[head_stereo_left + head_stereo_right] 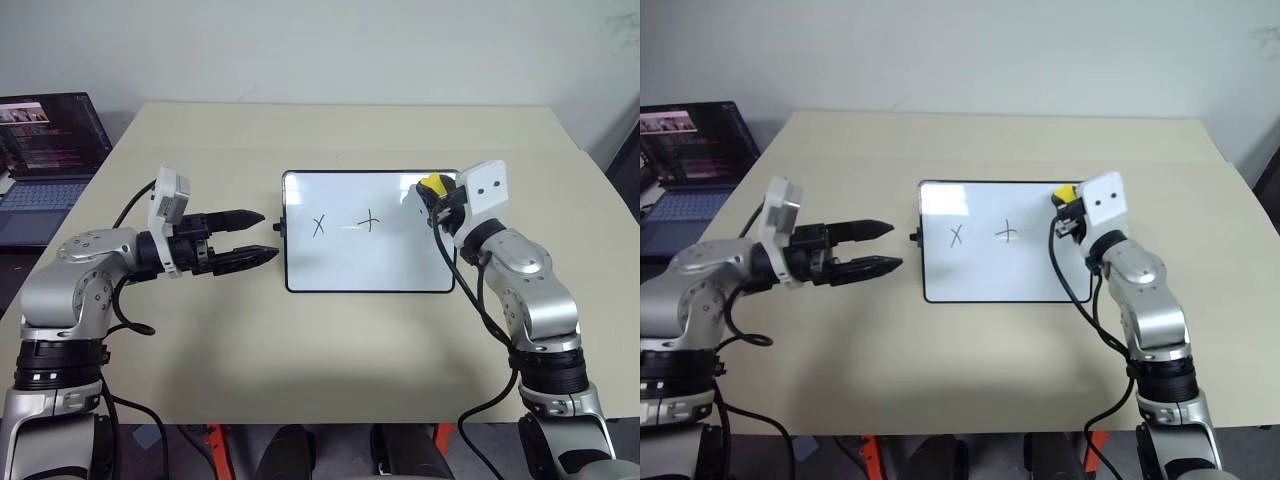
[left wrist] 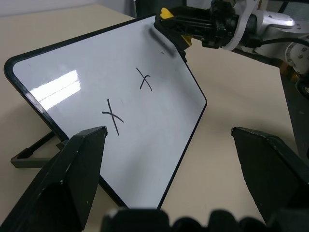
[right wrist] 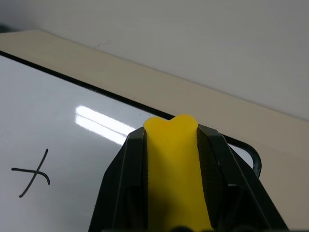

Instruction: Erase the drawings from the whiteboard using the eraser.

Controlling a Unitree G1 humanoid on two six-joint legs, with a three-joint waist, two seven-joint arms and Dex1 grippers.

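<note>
**Eraser at the board's right end, marks lie to the left**

My right pincer point(image 1: 434, 197) is clenched on the eraser point(image 1: 432, 185), holding it over the whiteboard point(image 1: 385, 275) near its far right corner. The board sits mid-table, its long axis running left to right across my front. The "+" point(image 1: 370, 221) lies to the left of the eraser, the "X" point(image 1: 319, 226) farther left again; a small stroke shows just beside the eraser in the left wrist view, and I cannot read it. My left pincer point(image 1: 255, 238) hangs released just off the board's left edge, holding nothing. The right arm has the tool, so I judge the sweep should run leftward along the board's length.
</note>
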